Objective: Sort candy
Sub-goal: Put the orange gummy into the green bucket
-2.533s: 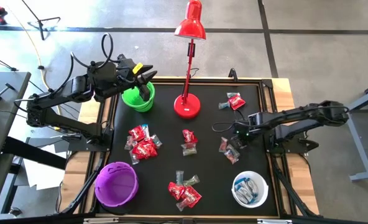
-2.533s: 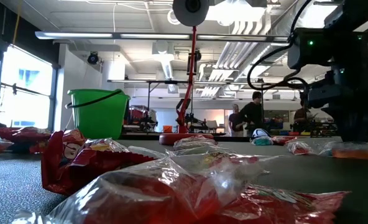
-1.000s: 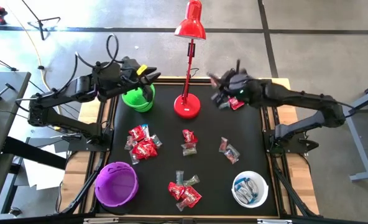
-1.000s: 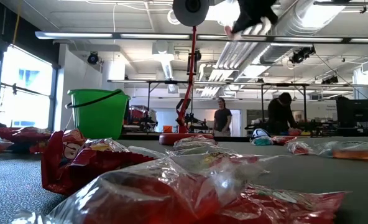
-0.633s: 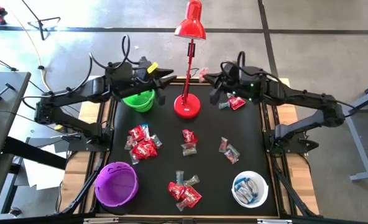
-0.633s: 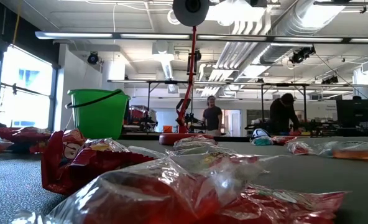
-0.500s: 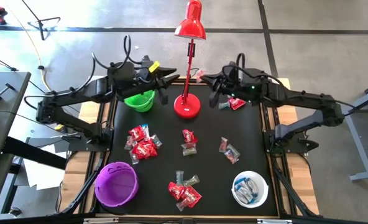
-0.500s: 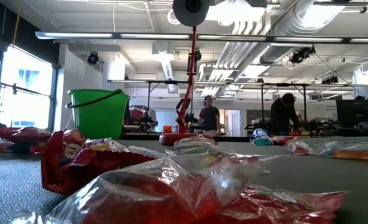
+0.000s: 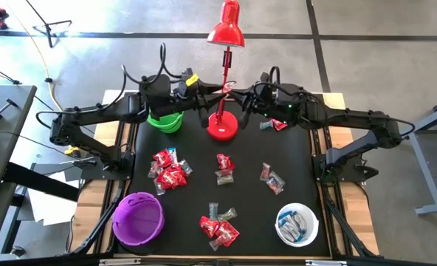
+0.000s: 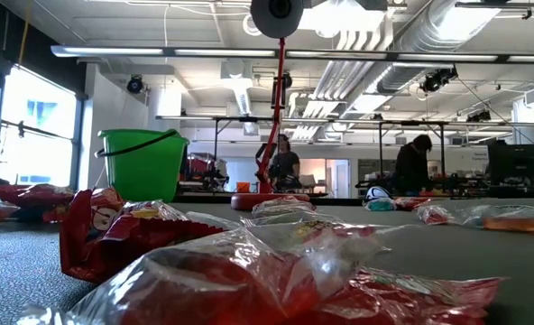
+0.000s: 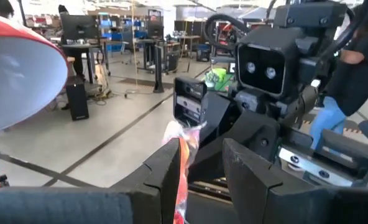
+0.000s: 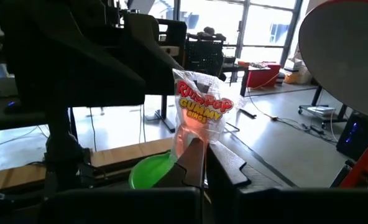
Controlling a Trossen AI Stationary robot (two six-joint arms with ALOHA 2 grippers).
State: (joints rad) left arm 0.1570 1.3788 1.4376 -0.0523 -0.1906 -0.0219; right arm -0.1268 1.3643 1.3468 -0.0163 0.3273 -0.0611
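My two grippers meet nose to nose high above the table's far edge, beside the red lamp's pole. My right gripper point(image 9: 238, 94) point(image 12: 199, 163) is shut on a candy point(image 9: 226, 89) point(image 12: 199, 107), a clear bag with red and yellow print. My left gripper point(image 9: 208, 97) point(image 11: 202, 169) is open and faces it, and the candy point(image 11: 183, 142) shows in the gap between the left fingers, close to one of them. Several heaps of candy point(image 9: 168, 168) lie on the black mat. Neither gripper shows in the low view. My right gripper pinches the bag's lower end point(image 12: 195, 144) between its two fingers, coming in level from the table's right. The bag stands upright above the fingertips, clear of the table. My left gripper: I cannot tell whether its finger point(image 11: 169, 163) touches the bag.
The red lamp point(image 9: 222, 125) stands at the far middle, its pole right by both grippers. The green bowl point(image 9: 164, 118) sits at the far left, the purple bowl point(image 9: 138, 218) at the near left, the white bowl point(image 9: 297, 224) at the near right. People move in the room behind.
My left gripper has left the green bowl and gone toward the table's right. My right gripper has carried the candy toward the table's left. Both have tipped up to level and now face each other by the lamp pole.
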